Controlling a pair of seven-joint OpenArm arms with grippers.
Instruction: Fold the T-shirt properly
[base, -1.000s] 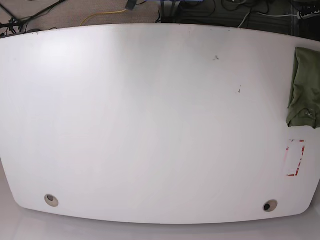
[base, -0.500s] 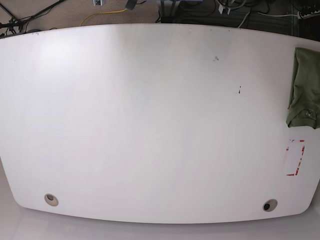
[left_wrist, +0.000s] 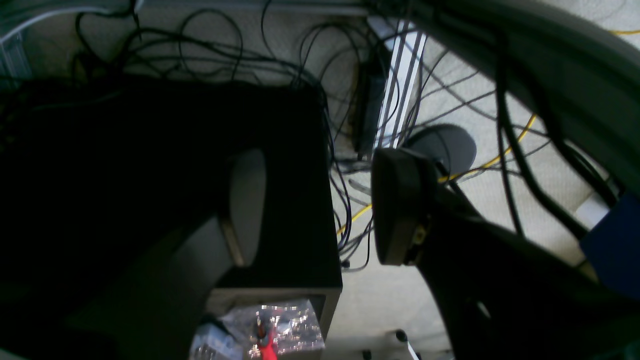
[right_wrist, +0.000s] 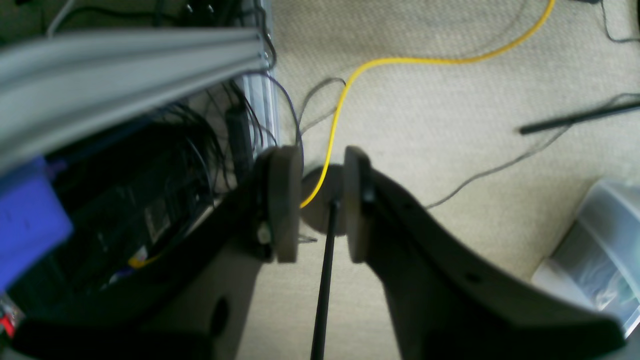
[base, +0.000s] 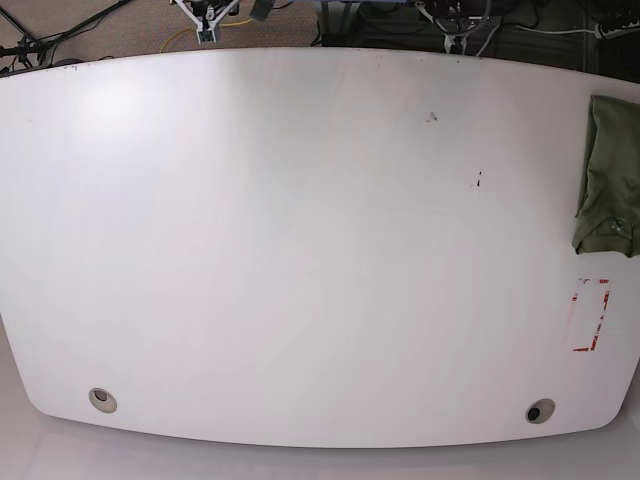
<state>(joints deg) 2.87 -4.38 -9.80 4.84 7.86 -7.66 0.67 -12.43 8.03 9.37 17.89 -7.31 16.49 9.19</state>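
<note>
The surface (base: 300, 250) is a wide white top with rounded corners, and both tools stand beyond its far edge, off the surface. The T-shirt (base: 610, 180) lies flat on it in a folded olive-green bundle at the end on the left tool's side, partly cut off by the picture's edge. Nearer than the T-shirt sits a red-edged rectangle (base: 590, 315), perhaps tape. Two round grommets (base: 103, 400) are set into the near edge, farthest from both tools.
</note>
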